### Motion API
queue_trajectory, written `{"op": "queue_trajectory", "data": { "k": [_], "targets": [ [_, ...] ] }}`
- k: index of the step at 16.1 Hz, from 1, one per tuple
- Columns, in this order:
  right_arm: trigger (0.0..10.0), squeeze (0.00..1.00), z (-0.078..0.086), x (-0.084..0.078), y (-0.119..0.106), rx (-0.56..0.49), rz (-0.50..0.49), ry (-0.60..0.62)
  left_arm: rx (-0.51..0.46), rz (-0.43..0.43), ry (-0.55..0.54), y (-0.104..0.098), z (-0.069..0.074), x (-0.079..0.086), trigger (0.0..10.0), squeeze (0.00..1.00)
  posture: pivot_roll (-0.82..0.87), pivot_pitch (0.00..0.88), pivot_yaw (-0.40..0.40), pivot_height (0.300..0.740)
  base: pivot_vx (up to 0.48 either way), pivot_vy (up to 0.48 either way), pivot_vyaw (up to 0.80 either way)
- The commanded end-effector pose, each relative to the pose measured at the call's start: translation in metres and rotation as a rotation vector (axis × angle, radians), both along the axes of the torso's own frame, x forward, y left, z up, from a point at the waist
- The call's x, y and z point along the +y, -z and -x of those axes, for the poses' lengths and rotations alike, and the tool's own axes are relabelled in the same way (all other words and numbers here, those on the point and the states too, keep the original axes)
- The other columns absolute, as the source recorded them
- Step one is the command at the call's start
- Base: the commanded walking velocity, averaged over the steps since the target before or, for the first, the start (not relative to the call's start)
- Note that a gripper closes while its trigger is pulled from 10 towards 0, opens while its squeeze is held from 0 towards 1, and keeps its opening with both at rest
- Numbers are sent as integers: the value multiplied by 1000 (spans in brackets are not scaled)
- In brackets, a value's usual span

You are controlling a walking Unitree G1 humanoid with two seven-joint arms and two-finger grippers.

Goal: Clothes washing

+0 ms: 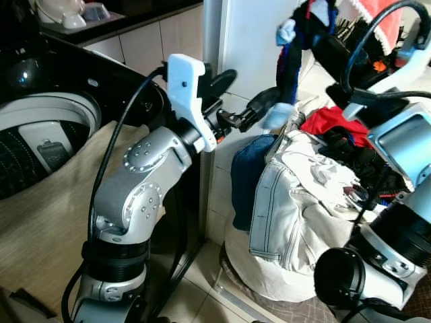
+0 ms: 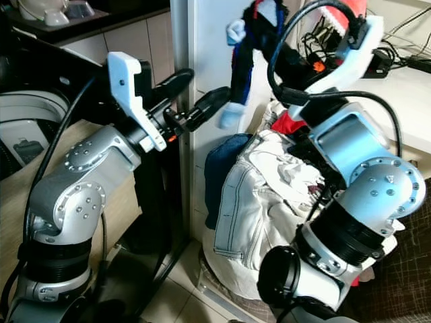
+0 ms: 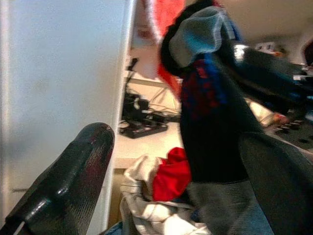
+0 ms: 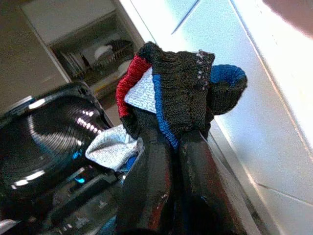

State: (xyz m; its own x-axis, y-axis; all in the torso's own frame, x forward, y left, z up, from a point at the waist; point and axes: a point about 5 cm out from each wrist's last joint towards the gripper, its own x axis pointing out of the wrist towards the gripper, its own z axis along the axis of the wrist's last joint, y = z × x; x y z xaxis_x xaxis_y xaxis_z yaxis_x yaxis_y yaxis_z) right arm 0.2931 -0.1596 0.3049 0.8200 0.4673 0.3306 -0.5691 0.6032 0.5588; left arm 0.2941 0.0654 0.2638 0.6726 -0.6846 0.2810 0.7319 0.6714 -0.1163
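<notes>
A dark sock with blue and red stripes and a pale grey toe hangs from my right gripper, which is shut on its cuff, raised above the laundry pile. The pile holds white jeans, blue denim and a red cloth. My left gripper is open and level with the sock's lower end; in the left wrist view the sock hangs between its fingers. The washing machine stands at the left with its drum open.
A beige table top lies in front of the washer. A white pillar rises behind the left gripper. A counter with cables lies at the back right. Dishes sit on a dark worktop behind the washer.
</notes>
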Motion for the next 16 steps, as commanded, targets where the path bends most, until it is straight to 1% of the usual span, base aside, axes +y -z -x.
{"op": "queue_trajectory", "data": {
  "k": [1, 2, 3, 4, 5, 6, 7, 8, 9, 10, 12, 13, 14, 15, 16],
  "targets": [
    [0, 0, -1, 5, -5, -3, -19, -26, 8, 24, -13, -4, -3, -1, 10000, 1000, -84, 0, -72, 740, 0, 0, 0],
    [0, 0, -1, 7, -3, 11, -17, -26, 11, 31, -5, -5, -3, -3, 10000, 1000, -86, 0, -73, 740, 0, 0, 0],
    [0, 0, 0, 9, 0, 28, -35, -26, 31, 61, 30, -4, 1, -6, 10000, 1000, -87, 0, -71, 740, 0, 0, 0],
    [0, 0, 1, 11, 1, 34, -35, -27, 50, 67, 54, -2, 3, -7, 10000, 1000, -89, 0, -70, 740, 0, 0, 0],
    [0, 0, 3, 11, 4, 39, 18, -17, 112, 95, 82, 2, 5, -9, 10000, 1000, -90, 0, -67, 740, 0, 0, 0],
    [0, 0, 3, 12, 5, 44, 27, -18, 148, 130, 117, 3, 8, -12, 10000, 973, -92, 0, -65, 740, 0, 0, 0],
    [0, 0, 4, 13, 5, 45, 13, -24, 157, 159, 156, 2, 11, -15, 10000, 0, -92, 0, -64, 740, 0, 0, 0],
    [0, 0, 5, 14, 6, 42, 19, -28, 172, 198, 182, 1, 13, -17, 10000, 0, -95, 0, -62, 740, 0, 0, 0],
    [0, 0, 5, 14, 6, 44, 19, -26, 181, 221, 185, 0, 14, -17, 10000, 0, -96, 0, -60, 740, 0, 0, 0],
    [0, 0, 5, 14, 6, 45, 18, -25, 180, 215, 184, 0, 14, -18, 10000, 0, -95, 0, -58, 740, 0, 0, 0],
    [0, 0, 6, 15, 7, 48, 33, -23, 215, 226, 189, 4, 14, -19, 10000, 0, -95, 0, -56, 740, 0, 0, 0],
    [0, 0, 6, 16, 7, 46, 32, -24, 220, 157, 167, 8, 13, -19, 10000, 0, -93, 0, -55, 740, 0, 0, 0],
    [0, 0, 7, 17, 7, 43, 30, -26, 213, 56, 138, 13, 12, -19, 10000, 0, -93, 0, -55, 740, 0, 0, 0],
    [0, 0, 7, 18, 6, 39, 21, -30, 202, -51, 79, 23, 9, -19, 10000, 0, -93, 0, -52, 740, 0, 0, 0],
    [0, 0, 8, 19, 6, 37, 16, -32, 190, -73, 59, 25, 9, -19, 10000, 0, -93, 0, -52, 740, 0, 0, 0]
  ]
}}
